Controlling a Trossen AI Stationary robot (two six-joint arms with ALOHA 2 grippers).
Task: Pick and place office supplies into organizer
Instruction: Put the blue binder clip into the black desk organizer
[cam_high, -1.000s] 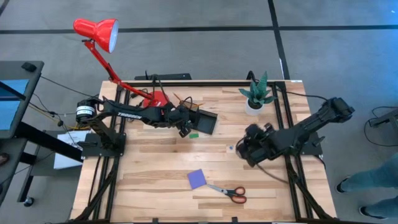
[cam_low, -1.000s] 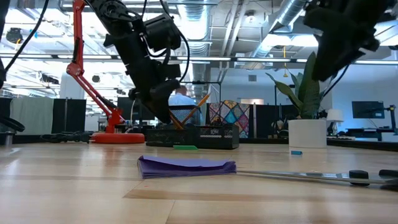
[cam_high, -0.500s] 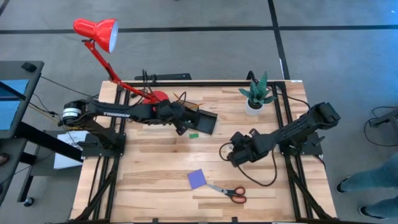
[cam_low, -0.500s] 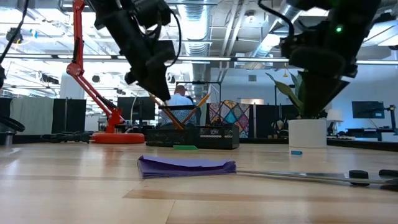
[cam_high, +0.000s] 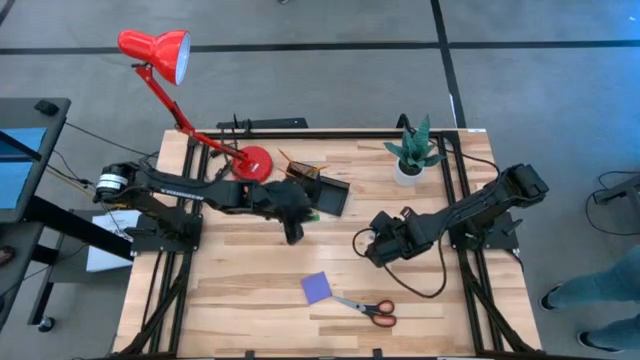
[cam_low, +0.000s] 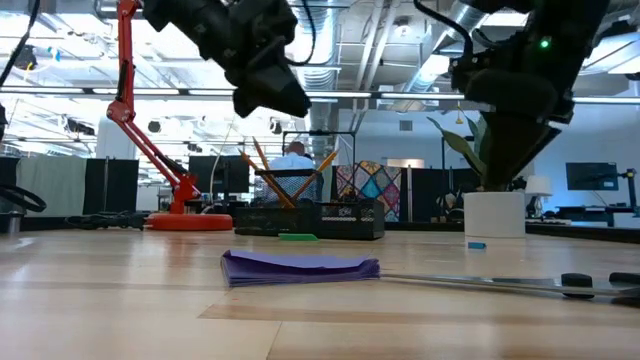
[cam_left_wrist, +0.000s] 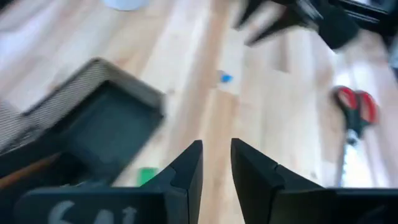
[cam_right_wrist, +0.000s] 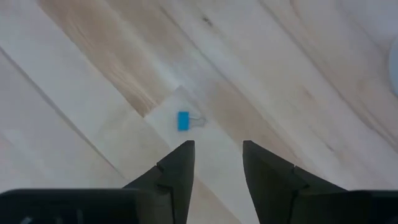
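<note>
The right end effector (cam_right_wrist: 214, 163) hangs over the middle-right of the pale wooden tabletop (cam_high: 240, 290), its two dark fingers parted with a clear gap and nothing between them; a small blue binder clip (cam_right_wrist: 183, 121) with a thin wire handle lies on the planks just ahead of the fingertips, apart from them; the left end effector (cam_left_wrist: 216, 163) is raised above the tabletop just in front of the organizer (cam_high: 322, 193), its flat dark fingers standing a narrow slot apart, empty; the organizer, a black mesh tray with a taller cup section, sits at the far middle of the tabletop, and thin orange pencils (cam_low: 262, 170) lean upright in that cup; a tiny green eraser (cam_left_wrist: 147, 176) lies flat on the wood right by the tray's near edge, close under the left end effector but not touched; the purple square notepad (cam_high: 317, 288), soft-edged and flat, rests near the front centre, well apart from both end effectors; the red-handled scissors (cam_high: 367, 308), with thin metal blades, lie just right of it, blade tips almost at its corner.
</note>
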